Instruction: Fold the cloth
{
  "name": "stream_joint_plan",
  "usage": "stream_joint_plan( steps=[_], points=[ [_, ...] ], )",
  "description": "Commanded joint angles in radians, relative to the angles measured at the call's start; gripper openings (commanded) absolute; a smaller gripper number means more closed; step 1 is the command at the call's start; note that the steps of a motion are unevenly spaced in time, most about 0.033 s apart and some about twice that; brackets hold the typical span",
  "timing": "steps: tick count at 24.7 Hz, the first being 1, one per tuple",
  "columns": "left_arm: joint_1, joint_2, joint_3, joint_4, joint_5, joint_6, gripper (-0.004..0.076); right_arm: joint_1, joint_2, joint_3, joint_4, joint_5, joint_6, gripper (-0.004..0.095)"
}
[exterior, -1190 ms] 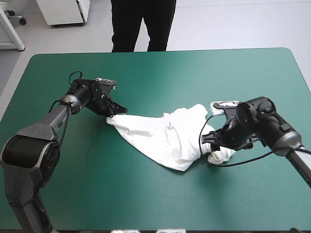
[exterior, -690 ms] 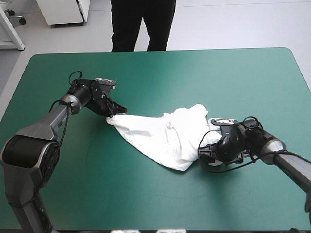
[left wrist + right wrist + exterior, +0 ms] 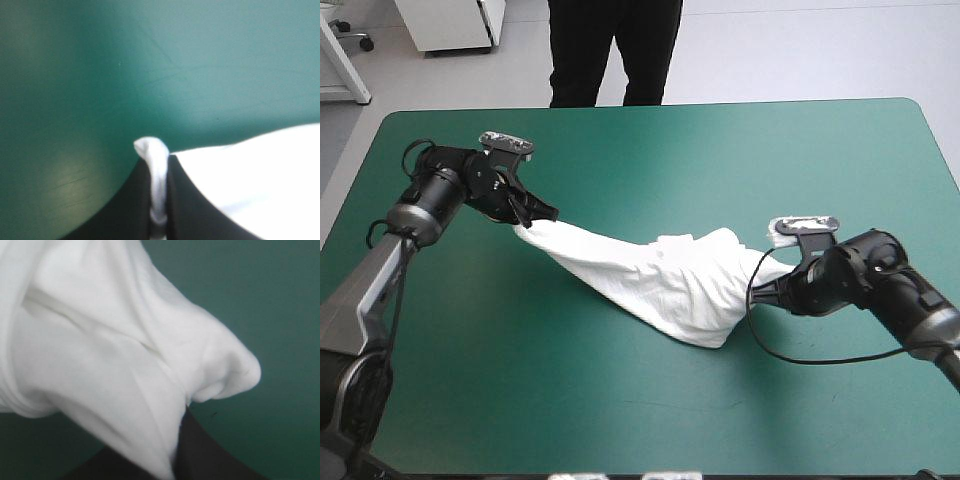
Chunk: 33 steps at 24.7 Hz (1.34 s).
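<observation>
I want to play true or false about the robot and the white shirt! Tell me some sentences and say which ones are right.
1. The T-shirt is stretched between the two grippers. True.
2. The left gripper is wide open and holds nothing. False: it is shut on the T-shirt, with a white pinch of cloth between its fingers.
3. The right gripper holds the other end of the T-shirt. True.
4. The T-shirt is folded into a neat square bundle. False: it is a long, wrinkled stretch of cloth, not yet folded.
5. The T-shirt hangs over the edge of the table. False: it lies well inside the edges of the teal-green cover.
</observation>
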Motion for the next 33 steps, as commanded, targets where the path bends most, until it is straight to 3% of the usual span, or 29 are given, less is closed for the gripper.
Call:
stream_joint_plan(
  steps=[1, 10, 21, 26, 28, 33],
  points=[
    [-0.001, -0.159, -0.042, 0.003, -0.009, 0.002, -0.0009, 0.0, -0.125, -0.14, -0.083, 0.053, 0.008, -0.0017],
    [-0.001, -0.394, -0.202, 0.003, 0.003, 0.038, -0.0009, 0.0, -0.178, -0.556, -0.146, 0.184, -0.139, -0.0017],
    [-0.001, -0.526, -0.621, -0.001, -0.047, 0.044, -0.0009, 0.0, -0.121, -1.144, -0.152, 0.221, -0.292, -0.0017],
    [-0.075, -0.599, -0.665, 0.011, -0.045, 0.115, -0.0009, 0.0, -0.109, -1.295, -0.139, 0.254, -0.306, -0.0017],
    [-0.157, -0.617, -0.663, 0.092, 0.003, 0.128, -0.0009, 0.0, -0.114, -1.293, -0.104, 0.254, -0.274, -0.0017],
    [-0.412, -0.684, -0.493, 0.574, 0.334, -0.01, -0.0009, 0.0, -0.207, -1.034, -0.025, 0.254, -0.191, -0.0017]
  ],
)
